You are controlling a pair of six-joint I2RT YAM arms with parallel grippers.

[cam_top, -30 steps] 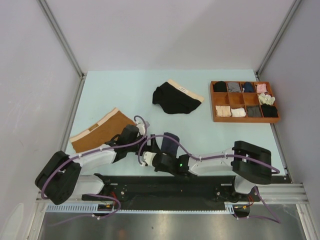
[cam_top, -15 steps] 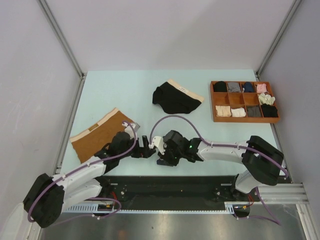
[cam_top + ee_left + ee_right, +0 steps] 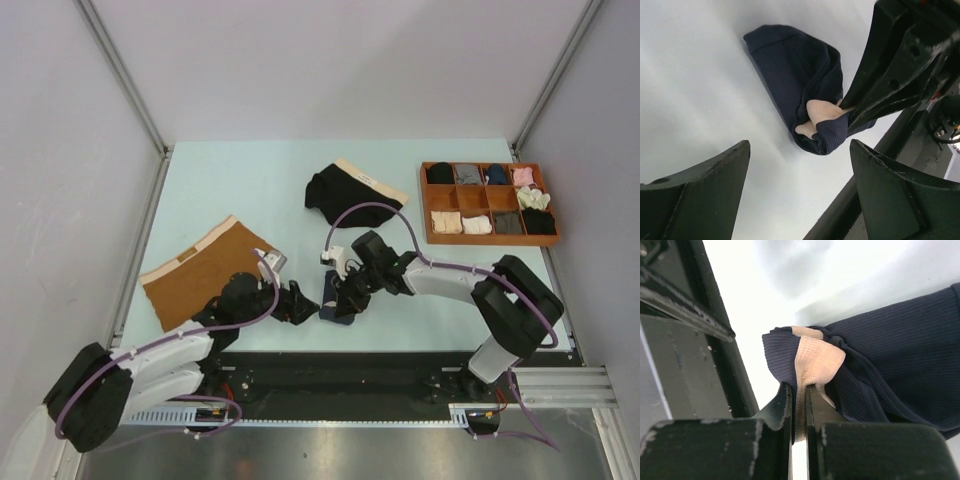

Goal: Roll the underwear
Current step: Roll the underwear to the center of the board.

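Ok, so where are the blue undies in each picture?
Top external: the navy underwear is low in the middle, at the tip of the right end effector.
Left wrist: the navy underwear is a dark bundle in the upper middle.
Right wrist: the navy underwear fills the right side.
Shared landmark: the right end effector, shut on the bundle, shows in all three views.
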